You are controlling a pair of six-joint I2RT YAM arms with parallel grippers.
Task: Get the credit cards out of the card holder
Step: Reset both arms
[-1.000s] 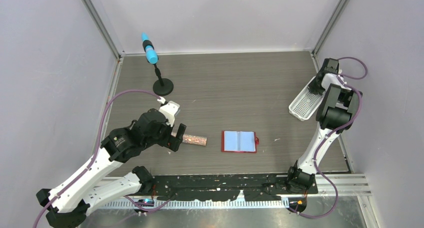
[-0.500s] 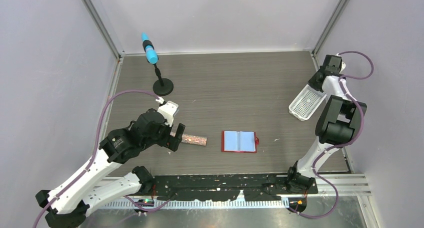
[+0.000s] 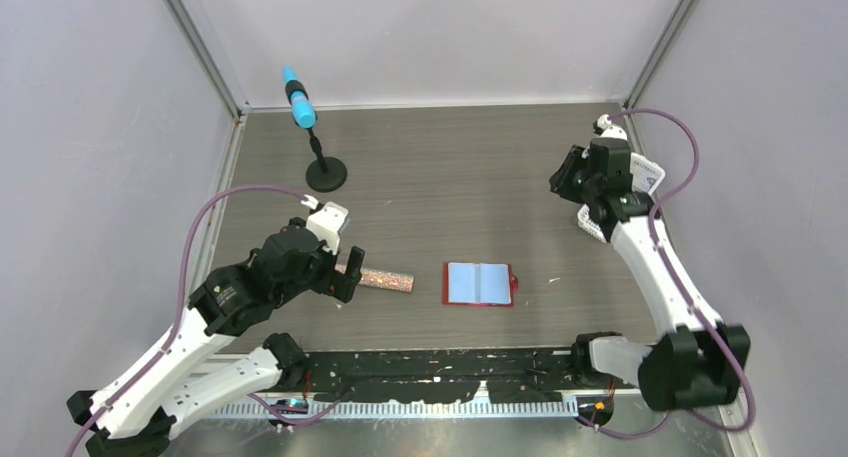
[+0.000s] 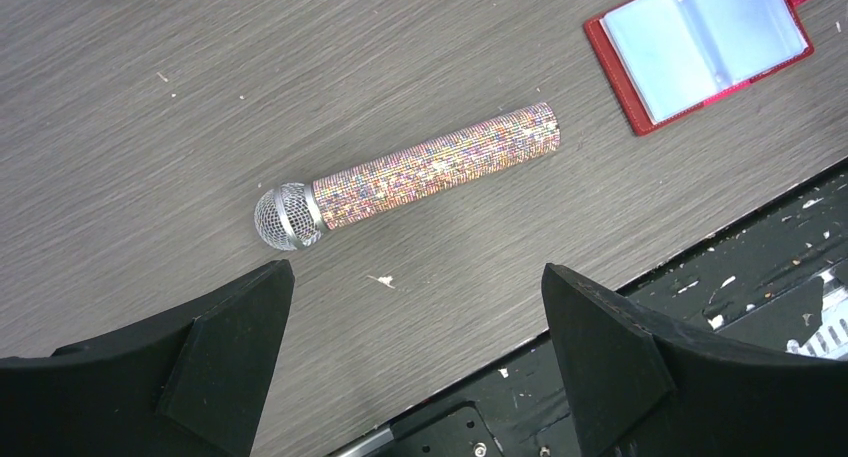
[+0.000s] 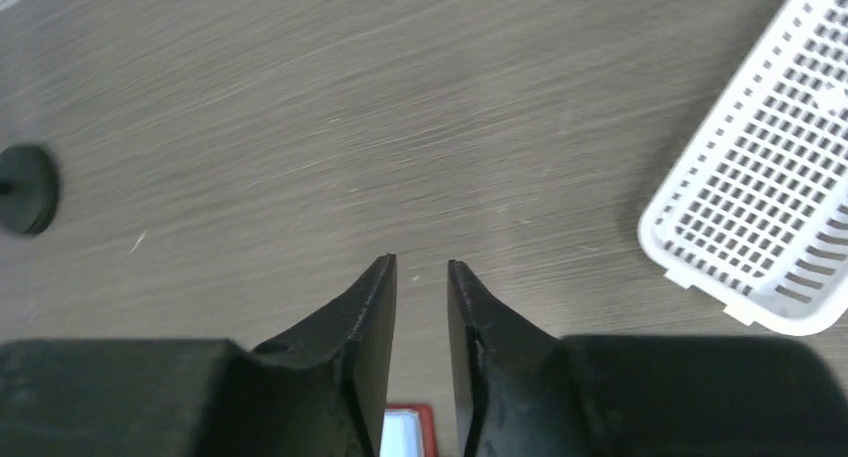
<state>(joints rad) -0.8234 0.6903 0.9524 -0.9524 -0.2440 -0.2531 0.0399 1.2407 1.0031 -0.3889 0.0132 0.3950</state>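
Observation:
The red card holder (image 3: 479, 284) lies open on the table's middle, its light blue pockets facing up; I cannot pick out single credit cards in them. It also shows in the left wrist view (image 4: 700, 47) and under the right jaws (image 5: 405, 432). The far end of the white basket peeks out beside the right forearm. My right gripper (image 3: 565, 182) (image 5: 421, 262) hovers behind and somewhat right of the holder, jaws a narrow gap apart with nothing between. My left gripper (image 3: 345, 267) (image 4: 415, 267) stands wide open and empty, left of the holder.
A glittery microphone (image 3: 388, 279) (image 4: 420, 172) lies between the left gripper and the holder. A white perforated basket (image 3: 590, 222) (image 5: 770, 197) sits at the right, partly under the right arm. A black stand with a blue top (image 3: 310, 127) rises at the back left.
The right arm swung from above the basket at the far right edge toward the table's middle, and its jaws parted from shut. The left arm shifted only slightly.

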